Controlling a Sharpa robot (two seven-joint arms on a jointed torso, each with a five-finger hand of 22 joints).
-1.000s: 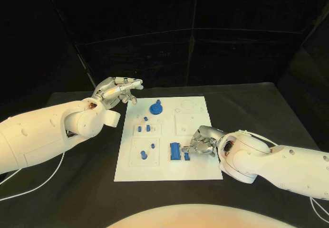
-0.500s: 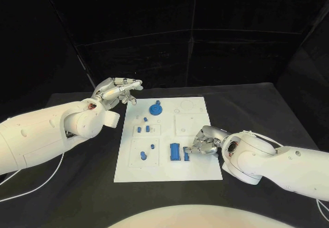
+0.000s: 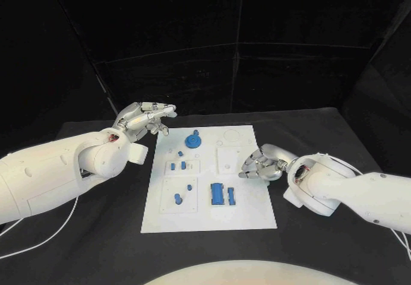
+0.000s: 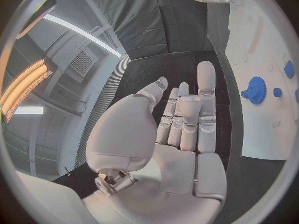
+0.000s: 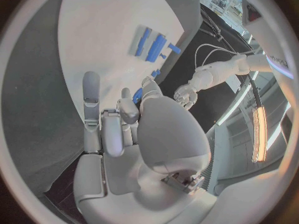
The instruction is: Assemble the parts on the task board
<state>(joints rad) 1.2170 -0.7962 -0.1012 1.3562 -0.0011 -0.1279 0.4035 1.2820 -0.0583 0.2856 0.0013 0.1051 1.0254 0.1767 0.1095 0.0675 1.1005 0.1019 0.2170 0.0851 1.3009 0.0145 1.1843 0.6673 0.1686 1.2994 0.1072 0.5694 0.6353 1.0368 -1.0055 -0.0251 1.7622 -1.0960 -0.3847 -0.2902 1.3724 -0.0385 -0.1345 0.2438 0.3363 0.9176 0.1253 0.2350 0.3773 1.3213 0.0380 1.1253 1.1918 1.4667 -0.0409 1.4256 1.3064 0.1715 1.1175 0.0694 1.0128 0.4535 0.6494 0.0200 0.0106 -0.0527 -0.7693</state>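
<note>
On the black table (image 3: 325, 127) a white rectangular task board (image 3: 248, 214) is laid flat, lengthwise away from the robot; small blue plastic parts are seen on it; a blue round gear-like part (image 3: 194, 141) stands near the far left corner, with a small blue peg (image 3: 196, 130) just beyond it; two short blue pegs (image 3: 178, 165) are grouped in a small rectangular recess left of centre, with a third just beyond it, and two more small blue pieces (image 3: 182, 194) sit in the recess nearer the robot; a blue rectangular block (image 3: 218, 193) with a narrow blue bar (image 3: 231, 193) just beside it is placed near the middle of the near half; faint round outlines are noted at the far right corner. The left silver hand (image 3: 147, 116) is held above the table just off the board's far left corner, apart from the board; in the left wrist view its fingers (image 4: 206, 92) are seen extended and side by side, thumb set apart, nothing gripped. The right silver hand (image 3: 260, 163) is held at the board's right edge, beside the middle of the board; its fingers (image 5: 91, 102) are partly curled, one stretched out; no small blue piece is pinched there; contact with the board cannot be told.
</note>
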